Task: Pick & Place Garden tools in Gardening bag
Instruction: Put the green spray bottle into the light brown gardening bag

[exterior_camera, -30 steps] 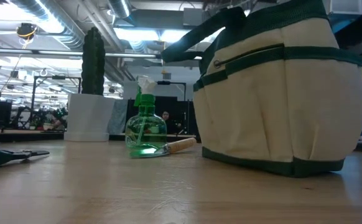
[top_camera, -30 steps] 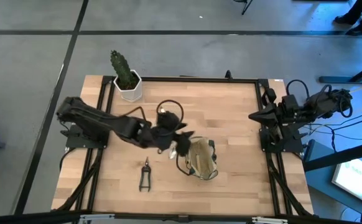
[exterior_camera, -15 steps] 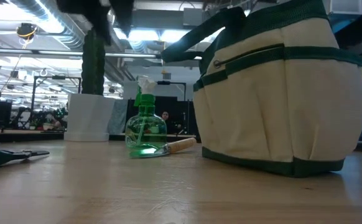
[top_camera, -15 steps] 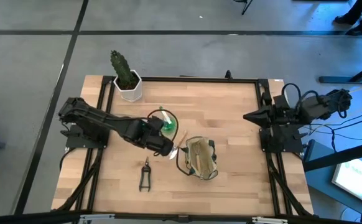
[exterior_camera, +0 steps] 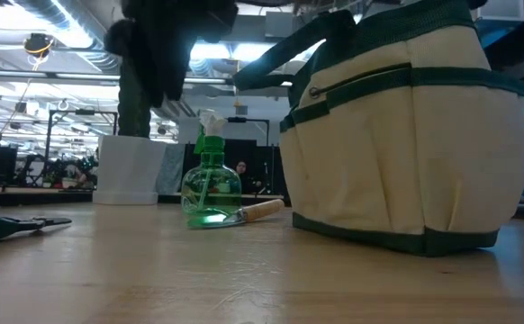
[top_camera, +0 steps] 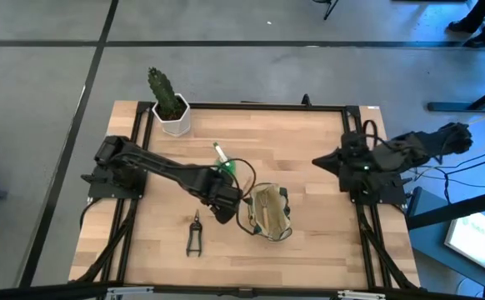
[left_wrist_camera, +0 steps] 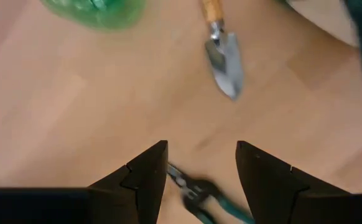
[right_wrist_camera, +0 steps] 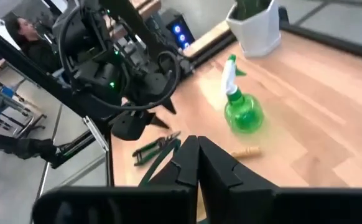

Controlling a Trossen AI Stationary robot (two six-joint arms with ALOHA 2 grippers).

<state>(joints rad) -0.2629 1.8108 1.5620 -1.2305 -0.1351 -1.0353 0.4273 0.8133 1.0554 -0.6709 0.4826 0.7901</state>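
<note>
The left gripper [top_camera: 223,210] hangs above the middle of the desk [top_camera: 301,142], just beside the gardening bag [top_camera: 269,212] on the side away from the right arm, and its jaws stand wide apart with nothing between them. In the left wrist view the two dark fingers [left_wrist_camera: 145,173] frame bare wood, and the black pruning shears [left_wrist_camera: 198,194] lie on the desk just beyond the gap, their tips showing between the jaws but not touched by them. Farther ahead in that view lies the wooden-handled trowel [left_wrist_camera: 223,55], blade toward the camera, with the green spray bottle [left_wrist_camera: 97,11] off to one side of it. From above, the shears [top_camera: 194,235] rest nearer the desk's front edge than the gripper, apart from the bag, while the spray bottle [top_camera: 224,165] stands toward the middle of the desk beyond the left arm. The low view shows the bottle [exterior_camera: 211,184] upright with the trowel [exterior_camera: 248,213] lying at its base, touching or almost touching it, and the bag [exterior_camera: 406,126] standing upright just beside them. A cactus in a white pot [top_camera: 170,107] stands at the far left corner. The right gripper [top_camera: 324,161] waits near the desk's right edge, its jaws pressed together and empty in the right wrist view.
</note>
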